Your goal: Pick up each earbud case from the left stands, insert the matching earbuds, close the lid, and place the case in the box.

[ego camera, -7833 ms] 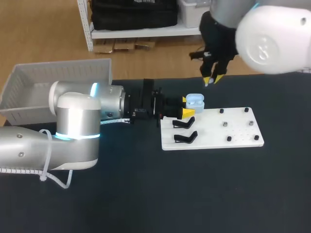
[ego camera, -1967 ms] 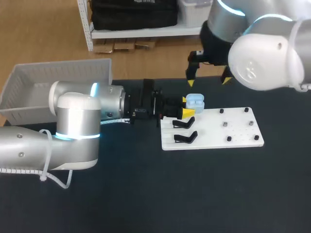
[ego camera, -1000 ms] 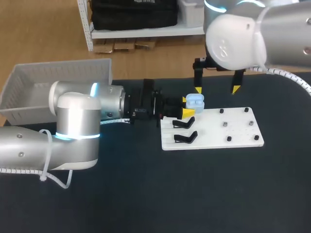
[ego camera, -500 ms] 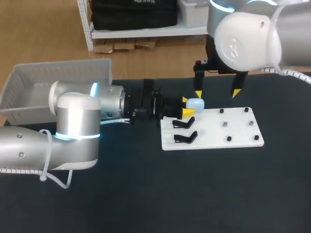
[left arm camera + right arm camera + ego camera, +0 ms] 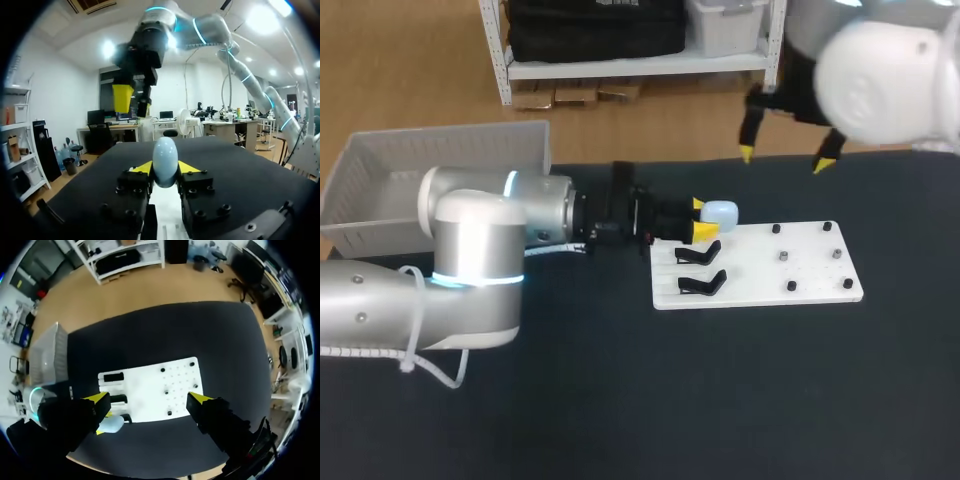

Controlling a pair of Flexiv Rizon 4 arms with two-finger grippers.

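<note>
The left gripper lies low over the dark table, reaching in from the left, its yellow fingers clamped on either side of a pale blue earbud case; the case sits at the far left corner of the white board with its lid down; just nearer on the board stand two black stands, bare. The right gripper hangs high over the far edge of the table, jaws spread wide with nothing between them. A pale box rests at the far left, well apart from the board.
</note>
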